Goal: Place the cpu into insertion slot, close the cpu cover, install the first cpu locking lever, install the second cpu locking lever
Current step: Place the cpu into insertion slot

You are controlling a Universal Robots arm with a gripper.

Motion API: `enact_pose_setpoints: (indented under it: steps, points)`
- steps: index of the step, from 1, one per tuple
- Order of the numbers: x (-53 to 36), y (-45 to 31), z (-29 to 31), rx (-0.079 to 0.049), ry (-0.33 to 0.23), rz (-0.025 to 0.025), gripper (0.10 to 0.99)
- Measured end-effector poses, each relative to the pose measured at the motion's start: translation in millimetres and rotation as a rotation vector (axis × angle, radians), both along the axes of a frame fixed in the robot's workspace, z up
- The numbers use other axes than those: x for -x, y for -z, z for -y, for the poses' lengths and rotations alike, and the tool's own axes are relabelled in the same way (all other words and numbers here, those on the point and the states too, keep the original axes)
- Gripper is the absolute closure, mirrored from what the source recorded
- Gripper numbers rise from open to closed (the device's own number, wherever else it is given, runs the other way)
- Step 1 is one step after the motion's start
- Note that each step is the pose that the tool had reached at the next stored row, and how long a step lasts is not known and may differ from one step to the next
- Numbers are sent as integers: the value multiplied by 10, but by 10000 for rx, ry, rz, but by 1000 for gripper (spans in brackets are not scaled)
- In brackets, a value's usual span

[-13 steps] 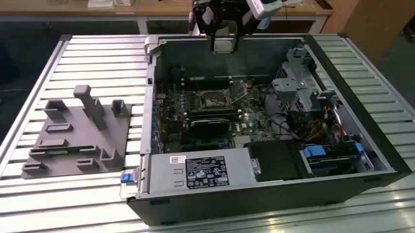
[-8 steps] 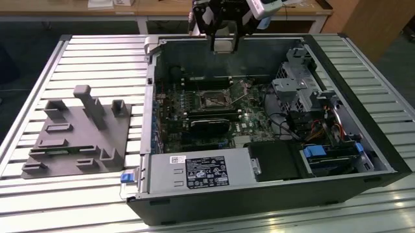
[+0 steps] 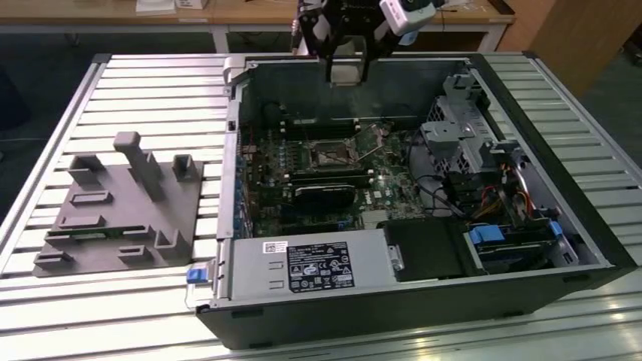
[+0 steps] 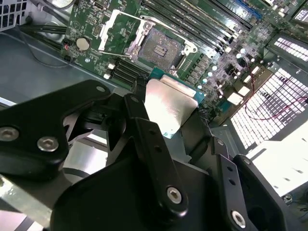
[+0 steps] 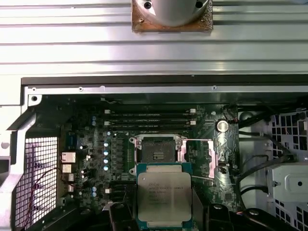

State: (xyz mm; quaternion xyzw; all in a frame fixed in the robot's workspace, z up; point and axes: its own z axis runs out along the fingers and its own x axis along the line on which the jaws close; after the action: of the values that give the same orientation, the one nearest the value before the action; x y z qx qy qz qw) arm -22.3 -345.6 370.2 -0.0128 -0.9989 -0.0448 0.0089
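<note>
The chip [image 5: 164, 195] has a dull silver-grey top with faint dark print and a green rim. The gripper [image 5: 166, 211] is black. The socket [image 5: 156, 153] is dark in the middle with a bright metal rim, and its cover [image 5: 210, 156] is silvery. The circuit board [image 4: 79, 21] is green, dotted with small pale cylinders. In the exterior view the table [image 3: 150, 83] is striped in pale grey slats. The moulded holder [image 3: 120, 210] is plain grey. The computer case [image 3: 401, 316] is black outside. The box [image 3: 255, 267] is grey with a black-and-white label.
</note>
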Motion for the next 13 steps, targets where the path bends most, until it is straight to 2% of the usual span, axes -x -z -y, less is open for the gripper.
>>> enact_pose_setpoints:
  steps: [13]
  points:
    - [0,77,0,4,-1,5,545]
